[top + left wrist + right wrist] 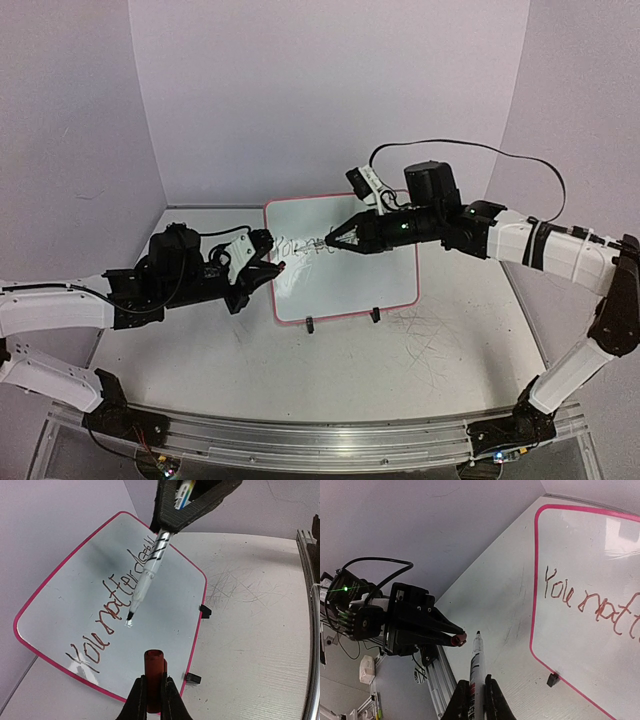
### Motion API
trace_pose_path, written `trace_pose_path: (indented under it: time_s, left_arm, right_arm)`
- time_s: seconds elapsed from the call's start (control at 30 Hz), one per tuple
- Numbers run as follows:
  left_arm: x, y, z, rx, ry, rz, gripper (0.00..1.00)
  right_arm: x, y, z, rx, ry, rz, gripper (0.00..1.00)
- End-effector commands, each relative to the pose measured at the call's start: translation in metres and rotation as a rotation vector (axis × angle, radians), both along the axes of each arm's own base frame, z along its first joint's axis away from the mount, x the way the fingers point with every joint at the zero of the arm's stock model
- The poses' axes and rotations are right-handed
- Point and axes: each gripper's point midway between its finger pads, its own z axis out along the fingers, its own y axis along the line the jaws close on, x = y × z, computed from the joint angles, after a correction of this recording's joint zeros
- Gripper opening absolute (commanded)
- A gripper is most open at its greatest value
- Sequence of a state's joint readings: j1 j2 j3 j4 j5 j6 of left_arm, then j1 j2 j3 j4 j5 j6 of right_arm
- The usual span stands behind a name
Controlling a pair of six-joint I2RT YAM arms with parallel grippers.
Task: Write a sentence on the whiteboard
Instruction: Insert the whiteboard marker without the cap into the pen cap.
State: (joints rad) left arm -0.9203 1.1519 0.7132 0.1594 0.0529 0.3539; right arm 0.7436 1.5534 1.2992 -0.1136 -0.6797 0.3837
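whiteboard [345, 290]: small white pink-rimmed board on scuffed table [450, 340], centre-back.
sentence [107, 617]: dark scrawl along board's width, from left rim.
right gripper [333, 240]: clenched on striped white marker [476, 665], tip pointing left at board.
left gripper [154, 682]: pinching red cap [154, 662].

**Robot lab cell**

Bare lavender wall panels [330, 90] box in my scuffed white tabletop [440, 340] on left, far and right. Aluminium mounting rail [330, 442] runs along my near edge; black cable [520, 158] loops loose over my right arm [560, 250].
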Motion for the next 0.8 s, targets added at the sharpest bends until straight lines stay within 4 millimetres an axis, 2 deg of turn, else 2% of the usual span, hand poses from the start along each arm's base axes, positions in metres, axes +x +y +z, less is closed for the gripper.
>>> trace_pose_path:
  time_s: [0.0,0.17,0.37,0.57,0.77]
  left_arm:
    - [0.004,-0.001,0.023,0.007,-0.131,0.032,0.00]
    - [0.006,-0.001,0.016,0.045,-0.129,0.048,0.00]
    - [0.007,0.000,0.013,0.067,-0.121,0.055,0.00]
    - [0.007,-0.001,0.011,0.072,-0.118,0.053,0.00]
    - [0.006,-0.003,0.009,0.079,-0.118,0.048,0.00]
  right_arm:
    - [-0.010,0.014,0.021,0.029,0.014,0.073,0.00]
    - [-0.012,0.015,0.021,0.013,0.003,0.070,0.00]
    - [-0.019,0.024,0.009,-0.033,0.003,0.088,0.00]
    - [-0.015,0.026,0.014,-0.039,-0.024,0.067,0.00]
    - [-0.014,0.029,0.010,-0.047,-0.014,0.076,0.00]
